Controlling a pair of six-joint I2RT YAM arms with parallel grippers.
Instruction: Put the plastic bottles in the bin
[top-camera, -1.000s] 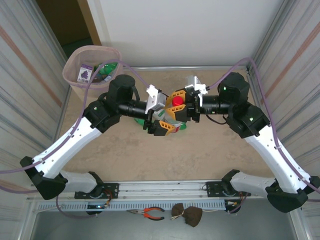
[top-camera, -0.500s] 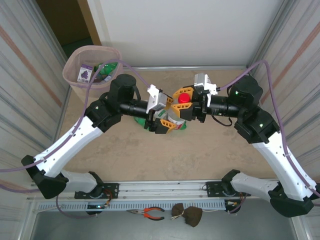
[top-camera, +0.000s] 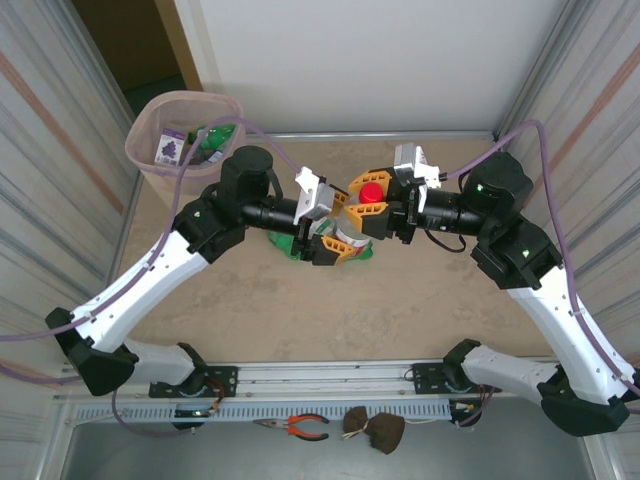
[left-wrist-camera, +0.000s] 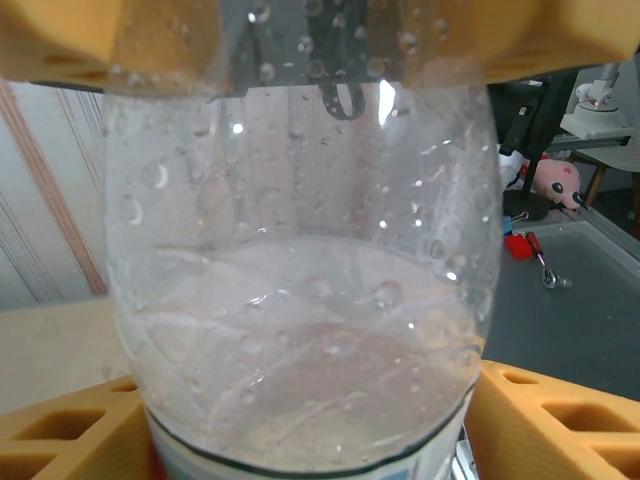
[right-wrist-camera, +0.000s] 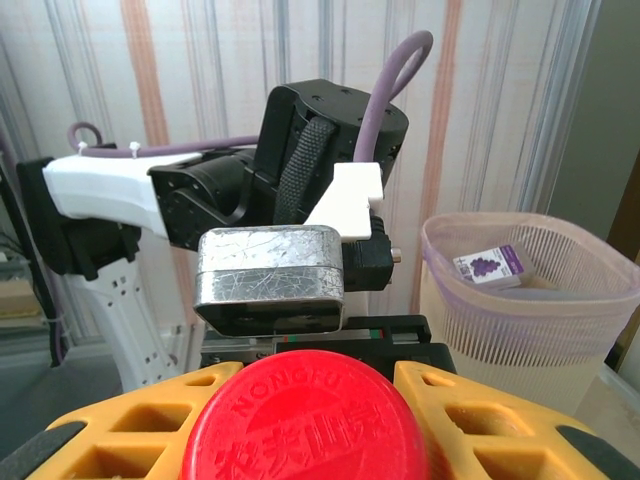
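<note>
right tool (top-camera: 369, 199) grips cap (right-wrist-camera: 305, 425) | left tool (top-camera: 338, 227) around bottle (left-wrist-camera: 300, 300), contact unclear

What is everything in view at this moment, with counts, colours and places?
clear plastic bottle with a red cap: one, clear body, red cap, held above the beige table between both pincers
translucent pinkish plastic bin: one, pinkish-beige, at the table's far left corner
green bottle: at least one, green, inside the bin
purple-labelled item: one, white and purple, inside the bin
green object: count unclear, green, on the table under the pincers, mostly hidden
red-handled pliers: one, red handles, in front of the table's near edge
dark brown lump: one, brown, beside the pliers
left pincer: one, yellow fingers, closed around the bottle's body
right pincer: one, yellow fingers, shut on the bottle's cap
</note>
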